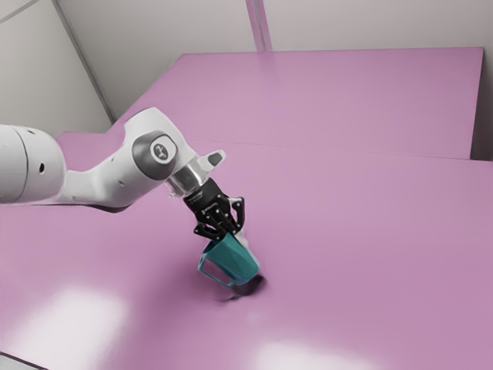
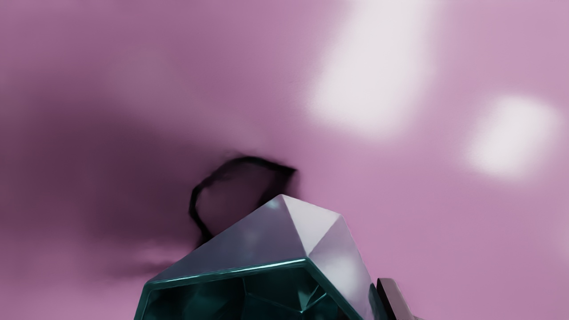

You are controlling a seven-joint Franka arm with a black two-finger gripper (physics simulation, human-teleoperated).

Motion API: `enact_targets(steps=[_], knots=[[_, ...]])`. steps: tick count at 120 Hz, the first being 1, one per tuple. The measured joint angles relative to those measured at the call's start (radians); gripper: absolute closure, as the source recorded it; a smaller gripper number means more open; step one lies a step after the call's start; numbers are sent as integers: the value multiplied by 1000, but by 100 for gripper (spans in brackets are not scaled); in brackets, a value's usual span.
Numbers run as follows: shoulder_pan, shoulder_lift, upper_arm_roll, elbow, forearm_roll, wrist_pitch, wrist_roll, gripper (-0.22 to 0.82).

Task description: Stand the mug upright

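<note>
The teal mug (image 1: 233,259) hangs tilted at the fingertips of my gripper (image 1: 232,232), its mouth toward the hand and its base slanting down toward the exterior view's right. Its handle is on the exterior view's left side. The gripper is shut on the mug's wall near the rim. In the wrist view, the faceted mug (image 2: 253,242) shows its open mouth and dark inside, with a finger (image 2: 393,297) against its outer side. The other fingertip is hidden.
The pink table (image 1: 370,231) spreads around the mug, with a raised pink surface (image 1: 331,92) behind it. A dark shadow lies on the table beneath the mug, and bright light patches mark the tabletop.
</note>
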Motion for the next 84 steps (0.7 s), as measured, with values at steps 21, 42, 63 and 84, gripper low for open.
enact_targets(steps=[21,42,63,84], knots=[[-7,-4,-2,69,245,12,-27,78],[-12,-31,4,69,462,27,-47,78],[0,-61,4,30,612,52,-58,78],[26,-71,5,-2,699,89,-62,79]])
